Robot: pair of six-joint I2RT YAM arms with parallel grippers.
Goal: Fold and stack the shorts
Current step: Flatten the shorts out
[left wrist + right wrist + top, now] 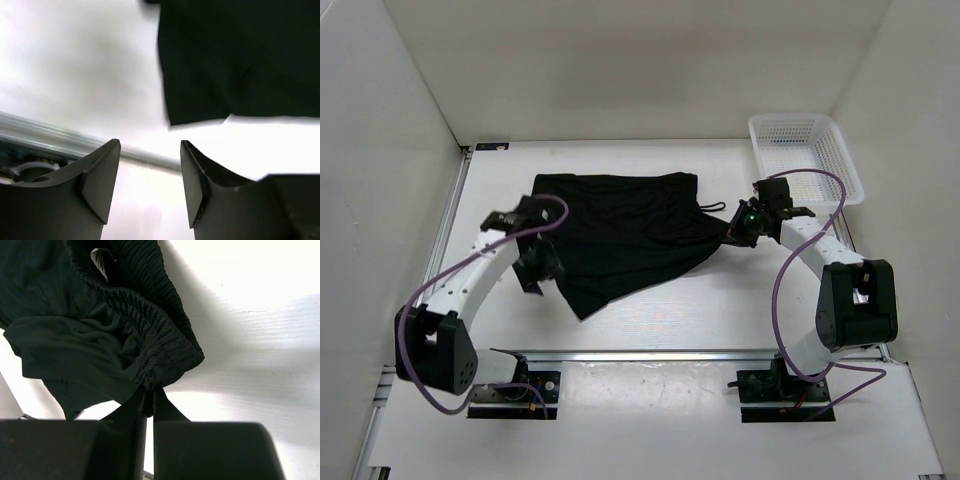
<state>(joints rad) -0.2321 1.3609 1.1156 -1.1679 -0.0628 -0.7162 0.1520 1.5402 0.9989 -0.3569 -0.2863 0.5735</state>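
Shorts [620, 235] not yet folded
Their waistband [155, 340] is pinched by the right gripper [150, 399]; the left gripper [150, 165] is held wide and empty beside them; folding, stacking remain

The top external camera sits high above and behind the robot, facing forward and down. It is far enough back to take in the whole table [720, 310], the left arm [470, 280], the right arm [820, 250] and the white basket [800, 150] at the far right corner. The left wrist camera rides just behind the left pincer [150, 180], low over the table, looking out between its parted fingers at an edge of the shorts [240, 60]. The right wrist camera looks along the right pincer [150, 400], very near the bunched waistband [150, 340] it clamps. All three views share the shorts.
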